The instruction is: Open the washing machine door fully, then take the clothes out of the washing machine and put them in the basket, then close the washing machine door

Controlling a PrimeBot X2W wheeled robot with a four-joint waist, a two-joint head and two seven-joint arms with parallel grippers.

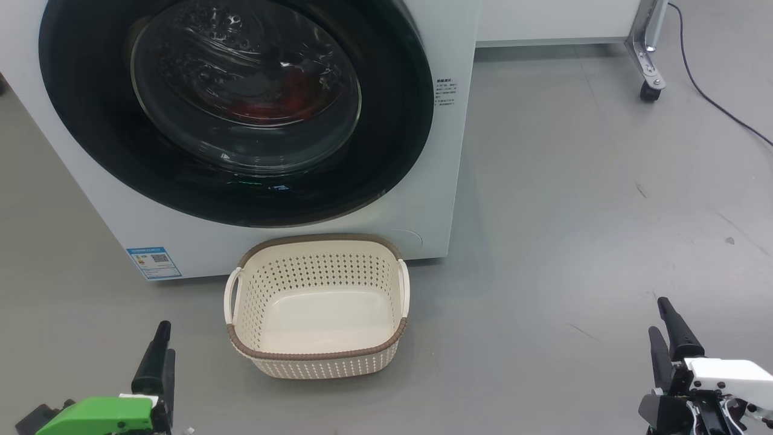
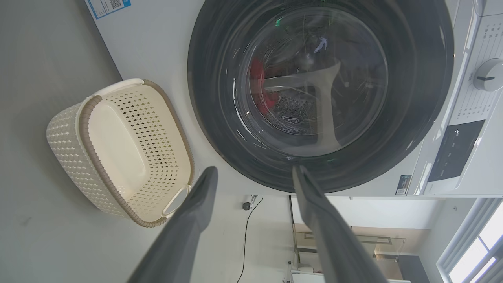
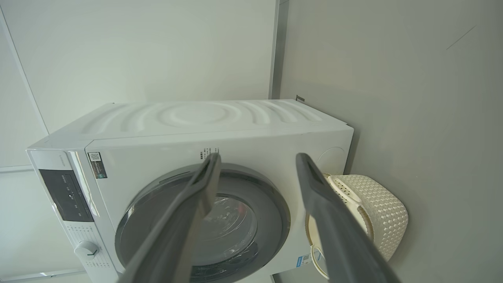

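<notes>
A smooth grey floor (image 1: 574,211) fills the room. A castor-footed metal frame (image 1: 649,72) and a dark cable (image 1: 712,96) lie at 1 o'clock in the head view. The white front-loading washing machine (image 1: 459,151) stands at 11 o'clock, with a blue sticker (image 1: 154,261) at its lower front corner.

The washing machine door (image 1: 392,121) looks shut, its glossy black rim flat against the front panel, so the first step is not yet done. Through the bulging glass the red clothes (image 1: 266,109) show as a blurred heap low in the drum.

The cream perforated basket (image 1: 241,302) sits empty on the floor at the door's 6 o'clock, just in front of the machine. That spot probably keeps the carry from the drum short, though a swinging door must clear it.

The left gripper (image 1: 166,338) waits at 7 o'clock and the right gripper (image 1: 659,317) at 5 o'clock, both well apart from the machine and the basket. Each wrist view shows its own fingers splayed wide with nothing between them. The left gripper (image 2: 254,168) is aimed at the door's rim and the right gripper (image 3: 257,155) at the machine's front, likely so that either can reach the door.
</notes>
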